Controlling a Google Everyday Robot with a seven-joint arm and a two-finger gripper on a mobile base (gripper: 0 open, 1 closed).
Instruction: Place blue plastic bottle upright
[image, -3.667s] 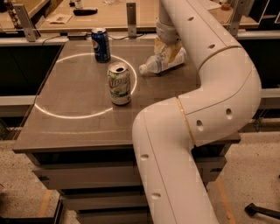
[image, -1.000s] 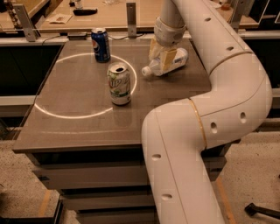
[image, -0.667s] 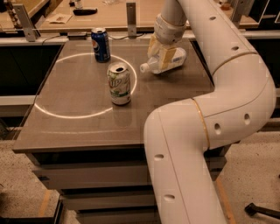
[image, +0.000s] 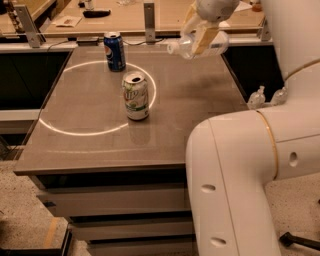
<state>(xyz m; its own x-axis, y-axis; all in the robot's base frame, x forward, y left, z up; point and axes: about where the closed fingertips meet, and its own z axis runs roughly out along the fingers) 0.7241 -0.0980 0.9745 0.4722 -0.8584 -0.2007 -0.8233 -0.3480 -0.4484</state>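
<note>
The blue plastic bottle (image: 200, 46), clear with a white cap pointing left and a pale label, is held lying sideways in the air above the far right part of the table (image: 195, 100). My gripper (image: 200, 37) comes down from above and is shut on the bottle's middle, its yellowish fingers (image: 204, 36) across the label. The bottle is off the tabletop.
A green-white 7UP can (image: 135, 95) stands near the table's middle. A blue Pepsi can (image: 114, 51) stands at the far left-centre. A bright ring of light lies on the tabletop around them. My white arm (image: 250, 165) fills the right foreground. A wooden counter (image: 125, 15) runs behind.
The bottle lay on the table's far right with my gripper on it. Now my gripper has lifted it off the surface, still lying sideways.
</note>
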